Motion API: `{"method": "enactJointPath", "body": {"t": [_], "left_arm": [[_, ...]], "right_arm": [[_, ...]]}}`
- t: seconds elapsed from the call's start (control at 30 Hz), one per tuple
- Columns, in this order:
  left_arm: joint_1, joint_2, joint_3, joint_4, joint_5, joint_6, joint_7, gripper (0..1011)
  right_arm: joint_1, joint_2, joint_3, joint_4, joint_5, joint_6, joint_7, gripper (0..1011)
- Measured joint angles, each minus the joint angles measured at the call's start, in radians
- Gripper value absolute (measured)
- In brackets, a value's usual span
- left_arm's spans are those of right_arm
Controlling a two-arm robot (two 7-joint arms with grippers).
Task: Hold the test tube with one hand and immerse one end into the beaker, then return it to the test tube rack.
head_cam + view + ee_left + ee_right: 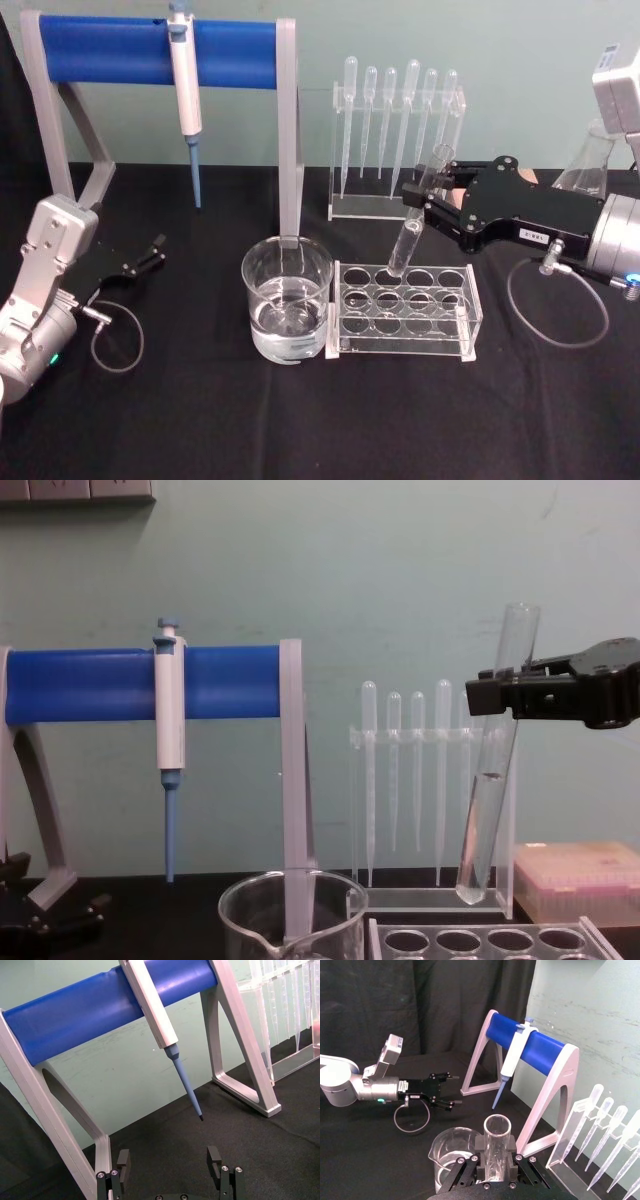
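- Tube (405,250): one, long clear glass with a rounded bottom and an open rimmed top. It tilts, with its top leaning away towards the back wall and to the right.
- A faint level line crosses it about halfway down in the chest view (480,820).
- The right hand (415,200) reaches in from the right and pinches the tube on its upper half. The rim stands clear above the fingers and the longer part hangs below.
- From the right wrist, the black fingers (470,1170) press on both sides of the glass.
- The tube's bottom hangs above the back row of the rack (470,320), over the second hole from the left. In the chest view it sits just above the top plate and touches nothing.
- Rack: one, clear plastic, with holes in rows of four. No tube stands in it.
- Beaker (287,300): one, wide clear glass, part filled with clear liquid. It sits just left of the rack on the black desk (300,420).
- Left hand (155,252): low at the desk's left side, well apart from the glassware. Its fingers are spread with nothing between them.
- Pipettes (400,110): six, thin and bulb-topped, hanging in a clear stand behind the rack.
- Pipettor (185,90): one, white with a blue tip, hung on the blue bar of a grey frame (288,130).
- Flask (585,165): one, at the right rear.
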Motion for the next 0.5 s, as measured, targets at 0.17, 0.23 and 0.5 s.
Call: {"method": "enactJointPath", "body": {"t": [0.17,0.23,0.5], "left_arm": [[0.0,0.0,0.0,0.0,0.0,0.0,0.0,1000],[0.0,0.0,0.0,0.0,0.0,0.0,0.0,1000],[0.0,0.0,0.0,0.0,0.0,0.0,0.0,1000]], "right_arm": [[0.0,0.0,0.0,0.0,0.0,0.0,0.0,236],[0.0,0.0,0.0,0.0,0.0,0.0,0.0,236],[0.054,-0.007,-0.001,-0.018,0.036,0.018,0.015,236]]}}
